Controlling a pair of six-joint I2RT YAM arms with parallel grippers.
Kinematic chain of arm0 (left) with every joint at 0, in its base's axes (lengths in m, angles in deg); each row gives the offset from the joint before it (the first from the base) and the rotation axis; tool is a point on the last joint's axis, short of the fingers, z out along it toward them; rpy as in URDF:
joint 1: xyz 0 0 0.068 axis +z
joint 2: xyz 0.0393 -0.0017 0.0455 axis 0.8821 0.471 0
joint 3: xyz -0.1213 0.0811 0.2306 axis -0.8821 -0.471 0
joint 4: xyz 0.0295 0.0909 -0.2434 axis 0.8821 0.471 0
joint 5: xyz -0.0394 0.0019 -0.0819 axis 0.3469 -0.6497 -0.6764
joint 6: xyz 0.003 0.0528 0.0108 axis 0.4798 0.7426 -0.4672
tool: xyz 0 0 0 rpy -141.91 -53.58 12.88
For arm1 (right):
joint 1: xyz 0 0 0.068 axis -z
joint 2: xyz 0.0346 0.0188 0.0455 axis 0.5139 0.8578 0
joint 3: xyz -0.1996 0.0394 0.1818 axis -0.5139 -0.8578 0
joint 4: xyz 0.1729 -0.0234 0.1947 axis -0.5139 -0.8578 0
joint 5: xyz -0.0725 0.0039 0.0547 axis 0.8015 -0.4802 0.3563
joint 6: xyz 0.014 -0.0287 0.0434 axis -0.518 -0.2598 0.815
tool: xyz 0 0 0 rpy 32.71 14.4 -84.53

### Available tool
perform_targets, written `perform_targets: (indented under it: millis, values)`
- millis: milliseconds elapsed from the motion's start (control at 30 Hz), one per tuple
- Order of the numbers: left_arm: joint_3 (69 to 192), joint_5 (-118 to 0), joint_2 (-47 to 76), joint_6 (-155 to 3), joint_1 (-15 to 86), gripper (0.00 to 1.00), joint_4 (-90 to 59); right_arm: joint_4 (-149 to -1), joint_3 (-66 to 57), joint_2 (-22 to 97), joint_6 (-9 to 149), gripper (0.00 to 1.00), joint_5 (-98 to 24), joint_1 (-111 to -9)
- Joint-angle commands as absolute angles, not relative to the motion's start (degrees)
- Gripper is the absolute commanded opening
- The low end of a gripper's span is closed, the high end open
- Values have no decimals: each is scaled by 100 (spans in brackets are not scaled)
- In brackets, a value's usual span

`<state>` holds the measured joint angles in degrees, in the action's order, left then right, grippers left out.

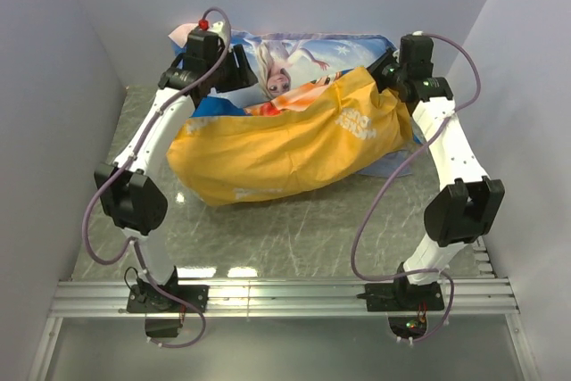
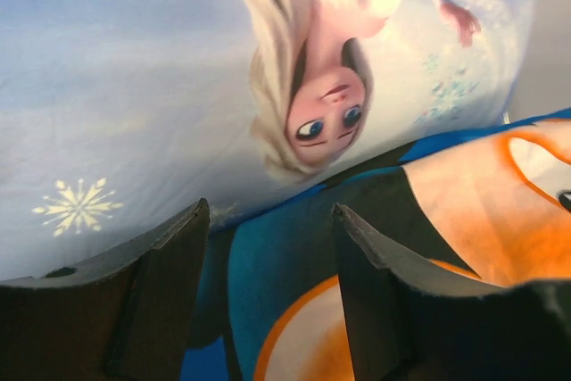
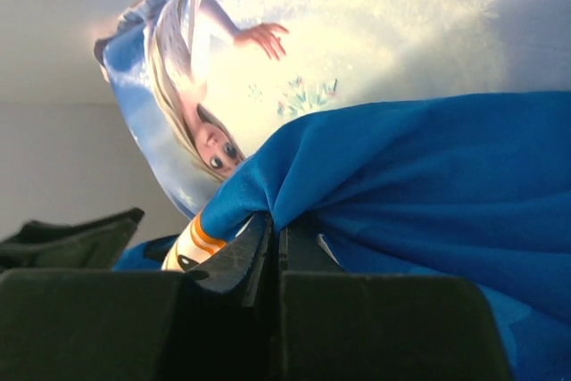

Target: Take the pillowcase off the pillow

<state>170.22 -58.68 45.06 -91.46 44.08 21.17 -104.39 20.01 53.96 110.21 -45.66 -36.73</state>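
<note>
Now we are holding our left gripper (image 2: 269, 213) with its jaws apart over the blue side of the pillowcase (image 1: 294, 144), gripping nothing. We are pinching a blue fold of it in our right gripper (image 3: 272, 231), fingers pressed together. It is lying bulging, yellow side up, on the table (image 1: 294, 229), touching the Elsa-print pillow (image 1: 312, 55) behind it.

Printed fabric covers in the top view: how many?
2. The yellow-orange pillowcase lies in front, at centre; the light blue Elsa cover sits behind it, partly overlapped. Others could be hidden beneath.
</note>
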Motion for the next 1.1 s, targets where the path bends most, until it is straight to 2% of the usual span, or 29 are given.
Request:
perform_targets:
  millis: [0, 267, 400, 567, 667, 733, 767, 800, 1067]
  values:
    - [16749, -6188, 3707, -9234, 4406, 64, 666, -10012, 2097, 5835, 11372, 0, -3817, -3550]
    - [15773, -5486, 2064, -9040, 4388, 78, -215, -10144, 2396, 6397, 11390, 0, -3517, -3523]
    - [15580, -4590, 1475, -9075, 4336, 81, 382, -10276, 2572, 6714, 11381, 0, -3526, -3453]
    - [14377, -3300, 403, -9409, 4081, 82, 892, -10206, 2502, 6881, 11372, 0, -3456, -3383]
    - [13700, -2954, -89, -9629, 4011, 82, 1182, -10162, 2449, 6960, 11390, 0, -3552, -3304]
    - [13280, -2962, -343, -9725, 3993, 82, 1534, -10171, 2467, 7039, 11364, 0, -3613, -3277]
    - [13129, -3145, -432, -9700, 3993, 93, 1578, -10171, 2475, 7057, 11346, 0, -3640, -3260]
    - [12988, -3199, -520, -9673, 3993, 95, 1674, -10171, 2484, 7074, 11285, 0, -3631, -3234]
    - [12020, -3261, -1461, -9568, 3993, 96, 1903, -10197, 2458, 7171, 11021, 0, -3649, -3119]
